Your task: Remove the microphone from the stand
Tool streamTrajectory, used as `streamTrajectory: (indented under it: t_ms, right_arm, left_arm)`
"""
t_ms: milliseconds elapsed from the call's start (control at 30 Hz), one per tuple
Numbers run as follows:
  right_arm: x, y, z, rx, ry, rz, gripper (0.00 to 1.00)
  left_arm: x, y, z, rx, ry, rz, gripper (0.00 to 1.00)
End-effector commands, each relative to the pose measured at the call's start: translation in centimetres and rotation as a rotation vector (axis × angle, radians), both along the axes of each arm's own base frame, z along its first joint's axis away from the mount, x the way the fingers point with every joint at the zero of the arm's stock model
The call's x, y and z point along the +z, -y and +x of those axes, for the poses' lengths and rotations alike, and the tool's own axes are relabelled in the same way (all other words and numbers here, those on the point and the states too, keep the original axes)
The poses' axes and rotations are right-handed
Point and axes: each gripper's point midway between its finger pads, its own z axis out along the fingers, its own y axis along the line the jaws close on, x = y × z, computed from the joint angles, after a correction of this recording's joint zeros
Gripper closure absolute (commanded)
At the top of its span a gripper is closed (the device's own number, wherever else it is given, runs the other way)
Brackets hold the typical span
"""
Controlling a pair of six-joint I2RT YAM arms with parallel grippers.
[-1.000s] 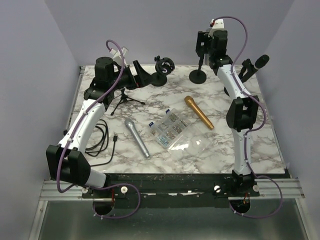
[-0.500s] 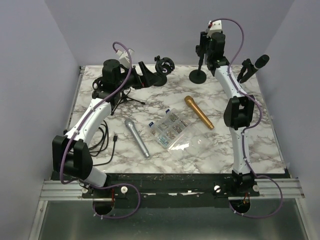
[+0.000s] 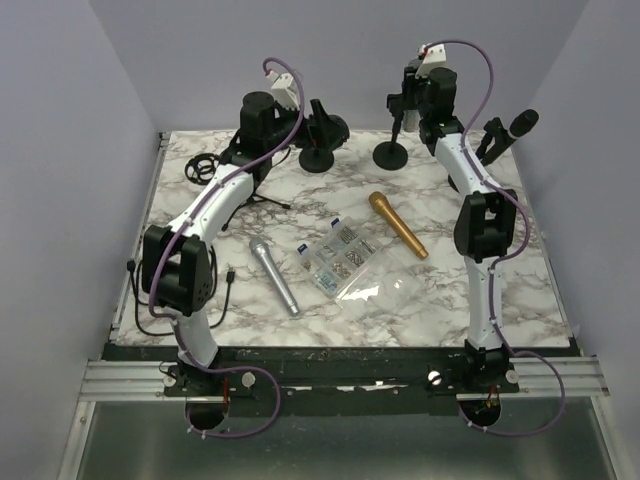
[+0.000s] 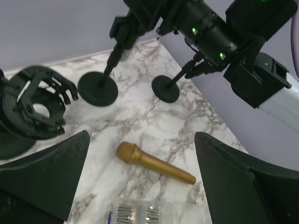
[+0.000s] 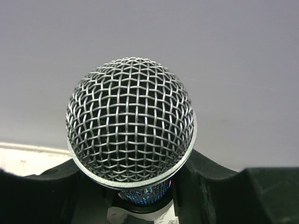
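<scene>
Microphone (image 5: 131, 119) head sits mid-frame, clamped in the right tool (image 5: 138, 198); left tool (image 4: 140, 154) spread wide above the tabletop (image 4: 145, 109).

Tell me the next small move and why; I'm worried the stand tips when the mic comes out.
Probably ease the open left gripper onto the stand at its pole to brace it. The right gripper looks closed on the microphone below its mesh head, while nothing holds the stand down.
</scene>
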Motion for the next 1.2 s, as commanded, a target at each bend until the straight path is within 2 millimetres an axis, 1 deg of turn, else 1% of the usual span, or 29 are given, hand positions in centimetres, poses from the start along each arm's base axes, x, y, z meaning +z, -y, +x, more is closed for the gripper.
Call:
streamTrajectory:
  t_ms: [0, 100, 133, 167, 200, 233, 267, 300, 333, 367, 500, 633, 667, 700, 933, 1067, 1167]
  right_arm:
    - [2.7, -3.6, -2.3, 0.170, 0.009, 0.075, 0.99]
    - [2.7, -4.8, -3.2, 0.198, 0.004, 0.073, 0.99]
    - [2.6, -5.1, -3.4, 0.202, -0.005, 0.072, 0.99]
    - [2.5, -5.5, -3.7, 0.205, -0.014, 0.072, 0.99]
    - [2.3, -5.7, -3.9, 0.202, -0.025, 0.071, 0.99]
    - [2.2, -5.9, -4.2, 0.204, -0.033, 0.070, 0.99]
    - [2.0, -6.0, -4.5, 0.210, -0.042, 0.069, 0.99]
    - [2.0, -6.4, -4.9, 0.218, -0.050, 0.101, 1.00]
    - [1.4, -6.6, -5.2, 0.222, -0.059, 0.107, 0.99]
    - [1.4, -6.8, -5.5, 0.226, -0.061, 0.112, 0.99]
    - [0.6, -7.4, -6.5, 0.242, -0.091, 0.132, 0.99]
    - [0.6, -8.0, -7.2, 0.265, -0.105, 0.154, 0.99]
    - [0.5, -8.2, -7.3, 0.271, -0.109, 0.153, 0.99]
    - [0.4, -8.2, -7.5, 0.272, -0.112, 0.150, 0.99]
    - [0.1, -8.2, -7.8, 0.270, -0.124, 0.108, 0.99]
    - [0.2, -8.3, -8.0, 0.273, -0.124, 0.093, 0.99]
    - [-0.1, -8.5, -8.0, 0.277, -0.131, 0.087, 0.99]
  left_arm:
    - [1.4, 1.7, 2.7, 0.014, 0.123, 0.074, 0.01]
    - [0.8, 3.5, 4.0, -0.001, 0.148, 0.115, 0.01]
    - [0.3, 4.1, 4.5, -0.006, 0.146, 0.127, 0.01]
    - [0.5, 4.6, 4.8, -0.009, 0.158, 0.130, 0.01]
    - [0.0, 5.3, 5.2, -0.016, 0.164, 0.139, 0.01]
    - [0.4, 5.8, 5.6, -0.016, 0.185, 0.139, 0.01]
    - [-0.7, 6.4, 5.8, -0.019, 0.169, 0.162, 0.01]
    - [-0.7, 6.9, 6.2, -0.018, 0.177, 0.168, 0.01]
    - [-1.1, 7.3, 6.5, -0.018, 0.179, 0.178, 0.01]
    - [-1.2, 7.7, 6.8, -0.018, 0.186, 0.181, 0.01]
    - [-2.6, 9.4, 7.5, -0.040, 0.198, 0.188, 0.01]
    - [-3.9, 10.3, 8.4, -0.042, 0.180, 0.172, 0.01]
    - [-3.8, 10.4, 8.7, -0.041, 0.186, 0.175, 0.01]
    - [-4.3, 10.4, 9.0, -0.034, 0.184, 0.185, 0.01]
    - [-5.6, 10.6, 10.5, 0.003, 0.202, 0.212, 0.01]
    - [-6.1, 11.2, 11.1, 0.002, 0.227, 0.218, 0.01]
    - [-5.9, 11.9, 11.4, -0.005, 0.267, 0.231, 0.02]
